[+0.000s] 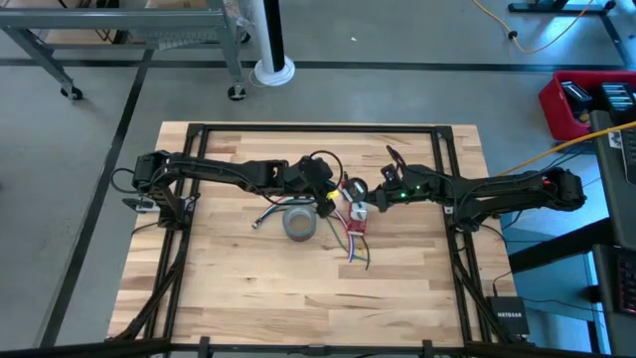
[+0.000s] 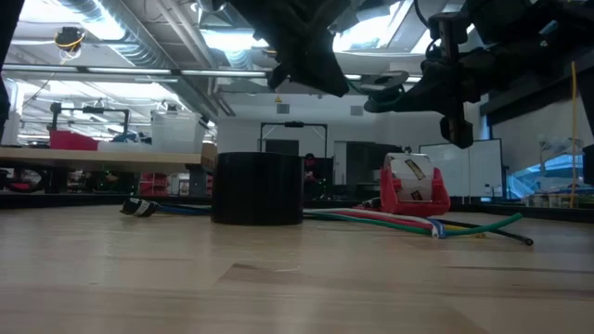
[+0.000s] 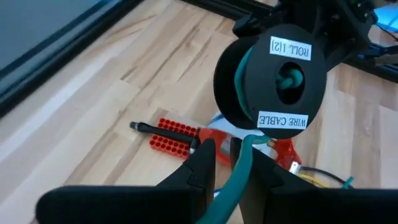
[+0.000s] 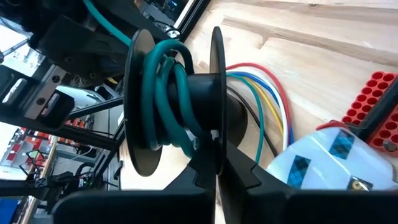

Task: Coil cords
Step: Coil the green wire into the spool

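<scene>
**Cord feeds from my left tool up to the spool in my right**

My right tool (image 4: 214,163) is shut on the flange of a black spool (image 3: 272,81), holding it off the worktop (image 1: 229,288) near the middle, just right of my left tool (image 3: 227,163). The spool's axle stands nearer upright than level, so its labelled face looks mostly upward. That is the relation the next turn depends on: the cord has to go round an axis that runs across the line between my two tools, not along it.

The green cord (image 4: 163,93) already sits in a few loose turns on the spool's core, crowded toward one flange. From there a tail drops off the rim and runs down between the fingers (image 3: 200,165) of my left tool, which are nearly closed, pinching it lightly. So the cord lies just ahead of and above my left tool, and the left is the arm placed to guide it.

I judge the winding part done, with free cord left to take up. A grey tape roll (image 1: 300,225) stands on the worktop just below my left tool, and a bundle of coloured wires (image 2: 408,223) with a red block (image 3: 173,135) lies under the spool, close enough to snag a slack tail.
</scene>
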You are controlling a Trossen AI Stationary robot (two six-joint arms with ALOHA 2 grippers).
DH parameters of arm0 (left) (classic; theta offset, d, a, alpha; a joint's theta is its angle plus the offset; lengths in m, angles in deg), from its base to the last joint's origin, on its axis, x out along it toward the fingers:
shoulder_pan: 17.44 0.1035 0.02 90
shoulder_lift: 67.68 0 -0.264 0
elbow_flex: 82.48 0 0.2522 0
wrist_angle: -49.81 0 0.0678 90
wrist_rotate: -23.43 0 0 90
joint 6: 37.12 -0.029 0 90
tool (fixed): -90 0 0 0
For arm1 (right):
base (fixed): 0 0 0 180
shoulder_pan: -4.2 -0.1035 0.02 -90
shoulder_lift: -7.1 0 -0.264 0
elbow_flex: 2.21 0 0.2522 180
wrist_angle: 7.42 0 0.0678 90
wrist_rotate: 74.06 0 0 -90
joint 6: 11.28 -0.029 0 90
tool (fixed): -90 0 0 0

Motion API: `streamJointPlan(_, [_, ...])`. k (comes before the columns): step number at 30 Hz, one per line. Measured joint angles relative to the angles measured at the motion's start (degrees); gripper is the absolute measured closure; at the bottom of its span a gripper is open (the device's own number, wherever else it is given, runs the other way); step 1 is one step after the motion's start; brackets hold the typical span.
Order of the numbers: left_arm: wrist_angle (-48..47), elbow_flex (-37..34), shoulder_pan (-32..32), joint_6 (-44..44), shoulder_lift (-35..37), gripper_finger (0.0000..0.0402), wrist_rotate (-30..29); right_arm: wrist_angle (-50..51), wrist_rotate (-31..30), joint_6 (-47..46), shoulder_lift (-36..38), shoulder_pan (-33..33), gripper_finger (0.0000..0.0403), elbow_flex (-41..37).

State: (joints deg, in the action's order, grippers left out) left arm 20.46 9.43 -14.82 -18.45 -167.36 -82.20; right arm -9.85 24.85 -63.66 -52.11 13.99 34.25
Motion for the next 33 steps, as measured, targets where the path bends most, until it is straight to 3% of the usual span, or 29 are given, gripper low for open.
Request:
streamJointPlan(14, [-0.5,-0.1,-0.3,0.0,0.0,0.0359,6.2,0.0,1.2,0.4,0.2,0.0,0.0400,0.0])
streamJointPlan(33, [1.6,-0.2,0.9,2.2,1.8,0.0359,2.9,-0.6,1.2,1.9,0.2,0.0,0.0400,0.0])
